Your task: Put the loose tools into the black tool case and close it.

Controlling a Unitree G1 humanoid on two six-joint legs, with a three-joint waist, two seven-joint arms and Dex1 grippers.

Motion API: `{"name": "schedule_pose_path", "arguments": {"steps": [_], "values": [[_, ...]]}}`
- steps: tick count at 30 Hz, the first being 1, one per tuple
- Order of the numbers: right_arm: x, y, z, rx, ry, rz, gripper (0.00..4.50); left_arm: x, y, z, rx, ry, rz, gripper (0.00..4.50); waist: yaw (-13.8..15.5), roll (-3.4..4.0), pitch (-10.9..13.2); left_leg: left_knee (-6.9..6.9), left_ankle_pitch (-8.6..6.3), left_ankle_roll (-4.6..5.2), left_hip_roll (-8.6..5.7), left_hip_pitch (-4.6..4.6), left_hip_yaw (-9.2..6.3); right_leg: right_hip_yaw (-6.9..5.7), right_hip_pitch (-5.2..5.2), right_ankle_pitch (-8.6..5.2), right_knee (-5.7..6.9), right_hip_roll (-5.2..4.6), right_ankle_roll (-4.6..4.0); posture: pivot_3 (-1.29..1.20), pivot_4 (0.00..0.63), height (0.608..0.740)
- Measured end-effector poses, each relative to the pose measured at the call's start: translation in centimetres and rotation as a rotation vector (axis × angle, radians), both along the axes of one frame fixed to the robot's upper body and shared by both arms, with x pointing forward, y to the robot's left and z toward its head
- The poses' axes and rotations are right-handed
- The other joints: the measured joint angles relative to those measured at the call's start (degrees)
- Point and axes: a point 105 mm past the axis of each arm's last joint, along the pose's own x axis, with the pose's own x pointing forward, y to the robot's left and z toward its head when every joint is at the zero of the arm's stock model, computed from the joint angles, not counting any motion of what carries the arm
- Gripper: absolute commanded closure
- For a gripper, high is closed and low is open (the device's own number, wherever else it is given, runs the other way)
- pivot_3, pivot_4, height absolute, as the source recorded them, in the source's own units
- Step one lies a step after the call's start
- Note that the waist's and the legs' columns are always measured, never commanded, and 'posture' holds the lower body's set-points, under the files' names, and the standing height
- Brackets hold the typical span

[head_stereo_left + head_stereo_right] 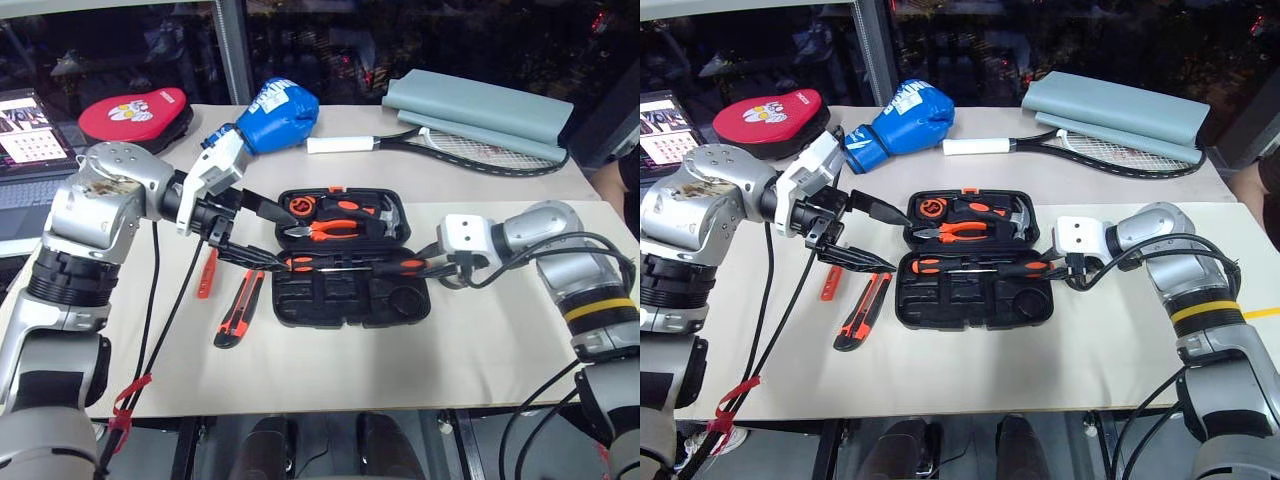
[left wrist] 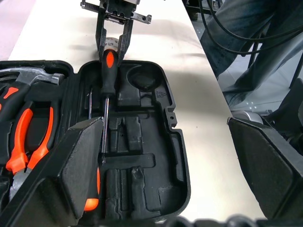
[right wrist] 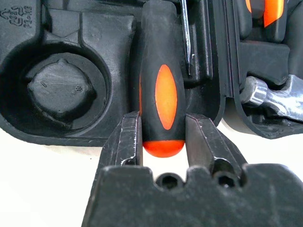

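- While the black tool case [image 1: 352,260] lies open on the pale surface [image 1: 480,350], its hinged halves spread flat, the far half holds orange-handled pliers [image 1: 330,229], a hammer [image 1: 385,212] with a shiny metal head, and a round orange tape measure [image 1: 302,207].
- Its near half is matte moulded plastic with tool-shaped recesses, including a round well [image 3: 61,85] with a raised knob in its middle.
- Two long screwdrivers lie in the case near the hinge line; the nearer screwdriver [image 1: 385,267] has a smooth black handle with an orange oval inlay and an orange rounded end.
- At the case's right edge, the right pincer [image 3: 163,142] has its two black fingers on either side of that handle's end, close against it; whether they are pressing cannot be told.
- Above the case's left edge, the left pincer [image 1: 255,232] hovers with its fingers spread wide, holding nothing.
- An orange-and-black utility knife [image 1: 238,308] lies on the surface just left of the case, and a slim orange tester screwdriver [image 1: 207,273] lies further left.
- Farther back sit a blue boxing glove [image 1: 280,112], a red punch pad [image 1: 135,115], a racket [image 1: 450,148] and a folded grey mat [image 1: 480,108].
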Motion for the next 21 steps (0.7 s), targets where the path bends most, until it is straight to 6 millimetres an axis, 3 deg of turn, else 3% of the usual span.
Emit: {"name": "schedule_pose_path", "arguments": {"steps": [2,10,21], "values": [[-0.1,0.3,0.5,0.006,-0.013,0.008,0.93,0.0,-0.2,0.0,-0.005,0.001,-0.005,0.00,0.0,0.00,0.0,0.00,0.00,0.00,0.00,-0.01,0.00,0.00,0.00,0.00,0.00,0.00,0.00,0.00,0.150,0.736],[-0.8,0.5,3.0,0.097,-0.016,-0.028,0.93,0.4,-0.5,0.1,-0.013,-0.016,-0.012,0.00,0.1,0.00,0.0,0.00,0.00,0.00,0.00,0.00,-0.01,-0.01,0.02,0.00,-0.01,0.00,0.00,0.00,0.150,0.736],[-0.7,-0.2,1.1,0.090,0.056,-0.081,0.93,0.5,-0.8,0.2,-0.020,-0.019,-0.017,0.00,0.0,0.00,0.0,0.00,0.00,0.00,-0.01,0.00,0.00,0.00,0.01,0.00,-0.01,0.00,0.00,0.00,0.150,0.736]]}}
